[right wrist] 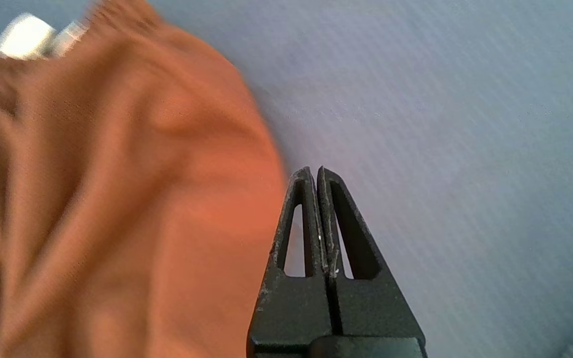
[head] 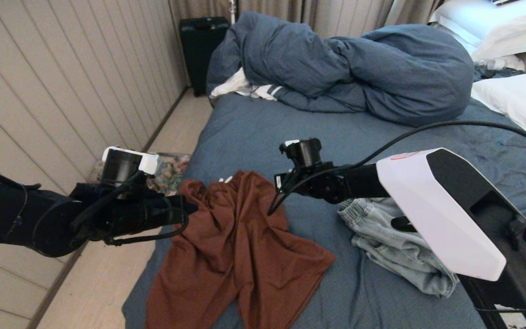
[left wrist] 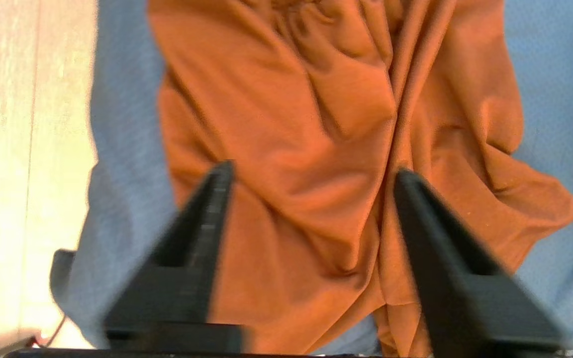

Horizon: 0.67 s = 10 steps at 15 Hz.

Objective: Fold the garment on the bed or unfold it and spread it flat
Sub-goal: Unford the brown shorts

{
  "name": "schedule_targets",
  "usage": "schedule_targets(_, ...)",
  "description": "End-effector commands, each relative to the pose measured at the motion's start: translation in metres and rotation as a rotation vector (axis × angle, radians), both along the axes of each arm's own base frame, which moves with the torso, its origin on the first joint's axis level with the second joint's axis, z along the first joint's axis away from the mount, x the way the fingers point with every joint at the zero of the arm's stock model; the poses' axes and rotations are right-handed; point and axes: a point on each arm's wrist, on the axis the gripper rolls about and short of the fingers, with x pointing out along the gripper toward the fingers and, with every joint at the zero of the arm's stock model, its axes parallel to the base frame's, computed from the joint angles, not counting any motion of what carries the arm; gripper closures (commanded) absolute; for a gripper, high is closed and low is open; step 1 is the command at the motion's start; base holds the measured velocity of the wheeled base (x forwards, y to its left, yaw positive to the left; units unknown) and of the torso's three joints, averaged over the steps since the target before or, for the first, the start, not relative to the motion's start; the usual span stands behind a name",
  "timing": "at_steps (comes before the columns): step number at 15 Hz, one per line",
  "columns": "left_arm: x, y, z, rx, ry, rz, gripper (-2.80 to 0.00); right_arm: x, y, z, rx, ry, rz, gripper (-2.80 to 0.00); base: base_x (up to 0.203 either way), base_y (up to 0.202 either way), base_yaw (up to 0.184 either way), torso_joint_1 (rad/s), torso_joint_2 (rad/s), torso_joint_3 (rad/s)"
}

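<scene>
A rust-brown garment [head: 240, 256] lies crumpled near the bed's [head: 336, 137] left front corner, its gathered waistband toward the duvet. My left gripper [head: 190, 208] reaches in from the left at the waistband's left side. In the left wrist view its black fingers stand open [left wrist: 314, 171] over the wrinkled garment [left wrist: 306, 124], with no cloth between them. My right gripper [head: 280, 183] comes from the right to the garment's right upper edge. In the right wrist view it is shut and empty [right wrist: 315, 170], just beside the garment [right wrist: 117, 199], over bare blue sheet [right wrist: 440, 99].
Pale blue jeans [head: 395, 246] lie bunched under my right arm. A blue duvet [head: 359, 68] is heaped at the back, over a white striped cloth [head: 244, 87]. White pillows [head: 518, 100] sit at the right. Left of the bed are floor [head: 107, 283], a black case [head: 201, 45] and a panelled wall.
</scene>
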Motion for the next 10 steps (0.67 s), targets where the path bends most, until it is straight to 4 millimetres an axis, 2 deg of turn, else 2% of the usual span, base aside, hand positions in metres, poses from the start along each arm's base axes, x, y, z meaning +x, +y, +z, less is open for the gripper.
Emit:
schedule_targets(1, -0.007, 0.008, 0.003, -0.017, -0.002, 0.026, 0.0, 0.004, 0.018, -0.019, -0.012, -0.007, 0.034, 0.0, 0.0, 0.0, 0.0, 0.0, 0.0, 0.0)
schedule_targets(6, -0.009, 0.009, -0.001, -0.018, 0.007, 0.027, 0.0, -0.002, 0.039, -0.019, -0.036, -0.098, 0.095, 0.0, 0.0, 0.0, 0.0, 0.0, 0.0, 0.0)
schedule_targets(10, -0.01, 0.009, -0.009, -0.019, -0.014, 0.024, 0.0, 0.007, 0.04, -0.048, -0.096, -0.112, 0.116, 0.0, 0.0, 0.0, 0.0, 0.0, 0.0, 0.0)
